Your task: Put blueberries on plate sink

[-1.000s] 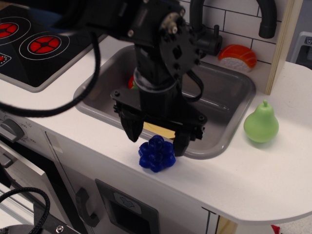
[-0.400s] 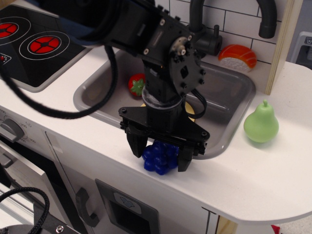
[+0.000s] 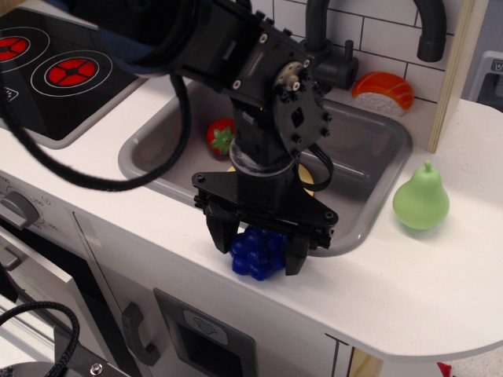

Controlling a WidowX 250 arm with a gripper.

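The blueberries (image 3: 257, 254), a glossy dark-blue cluster, lie on the white counter just in front of the grey sink (image 3: 369, 149). My black gripper (image 3: 258, 253) is lowered over them, with a finger pressed against each side of the cluster. The yellow plate (image 3: 306, 180) lies in the sink and is almost wholly hidden behind my gripper; only a thin sliver of its rim shows.
A red strawberry (image 3: 221, 137) lies in the sink at the left. A green pear (image 3: 421, 201) stands on the counter at the right. An orange sushi piece (image 3: 383, 92) sits behind the sink by the black tap (image 3: 318, 31). The black stovetop (image 3: 55, 75) is at the far left.
My gripper has come down from above the blueberries and its fingers have drawn in from either side until they touch the cluster. The cluster has stayed on the counter.
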